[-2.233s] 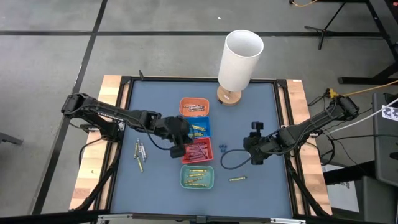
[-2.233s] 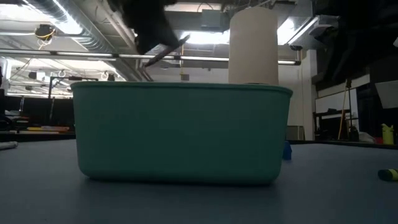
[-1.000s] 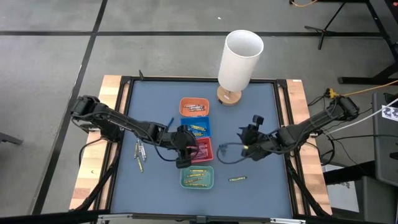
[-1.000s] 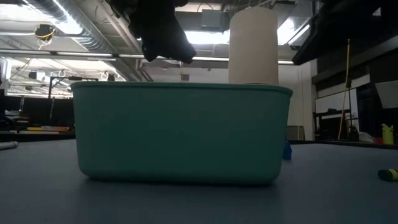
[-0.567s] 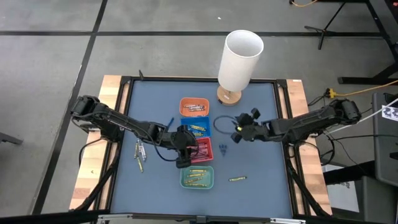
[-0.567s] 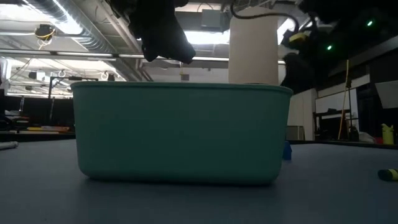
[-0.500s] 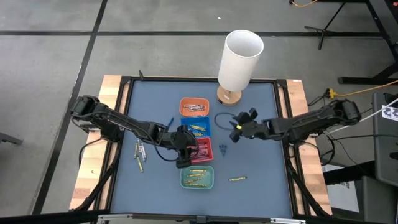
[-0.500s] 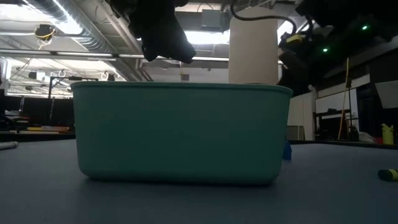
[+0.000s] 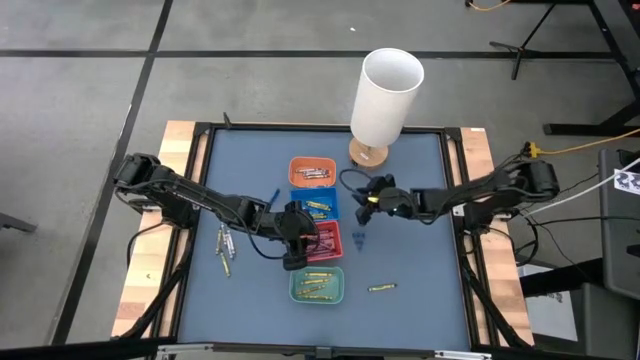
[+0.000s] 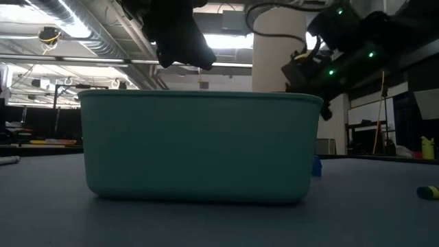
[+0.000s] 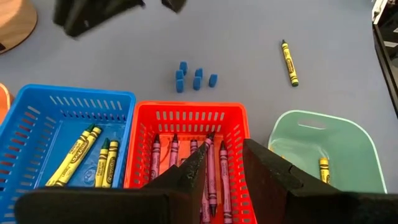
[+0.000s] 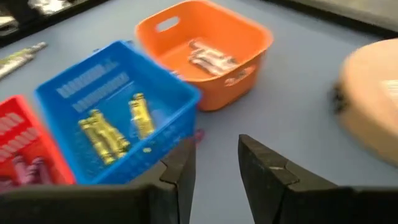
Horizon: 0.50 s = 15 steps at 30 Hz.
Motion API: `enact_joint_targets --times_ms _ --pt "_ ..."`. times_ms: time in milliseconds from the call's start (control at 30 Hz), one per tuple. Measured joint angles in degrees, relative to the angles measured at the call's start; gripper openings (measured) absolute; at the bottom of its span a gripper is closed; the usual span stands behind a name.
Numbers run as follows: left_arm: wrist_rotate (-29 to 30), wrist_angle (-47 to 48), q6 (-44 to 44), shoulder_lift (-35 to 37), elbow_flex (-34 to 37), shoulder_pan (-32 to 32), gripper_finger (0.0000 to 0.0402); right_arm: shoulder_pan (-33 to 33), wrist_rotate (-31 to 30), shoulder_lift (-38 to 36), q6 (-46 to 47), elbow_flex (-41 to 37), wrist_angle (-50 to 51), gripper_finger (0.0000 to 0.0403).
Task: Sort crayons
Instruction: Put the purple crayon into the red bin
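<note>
Moved: my right pincer [image 9: 364,199] has swung toward the blue tray [image 9: 318,204], fingers apart, empty.
Left pincer [image 9: 306,240]: parted, empty, above red tray [image 11: 198,124] with purple crayons [image 11: 209,175].

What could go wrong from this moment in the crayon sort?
The left gripper sits partly open well above the red tray of purple crayons, and it could snag the rim or nudge the tray on the way down. The right gripper is close to the blue tray, so it might bump it.
</note>
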<state>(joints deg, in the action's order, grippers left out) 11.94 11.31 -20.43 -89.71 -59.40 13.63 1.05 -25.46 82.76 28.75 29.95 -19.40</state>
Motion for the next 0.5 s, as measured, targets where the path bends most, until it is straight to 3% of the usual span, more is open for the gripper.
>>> enact_joint_targets --times_ms 233,500 --pt "0.0 0.0 0.0 0.0 0.0 0.0 0.009 0.0 4.3 8.6 1.2 0.0 -10.4 0.0117" --pt "0.0 -0.1 -0.1 0.0 0.0 0.0 0.009 0.0 5.1 15.1 1.7 3.4 -11.8 0.0117"
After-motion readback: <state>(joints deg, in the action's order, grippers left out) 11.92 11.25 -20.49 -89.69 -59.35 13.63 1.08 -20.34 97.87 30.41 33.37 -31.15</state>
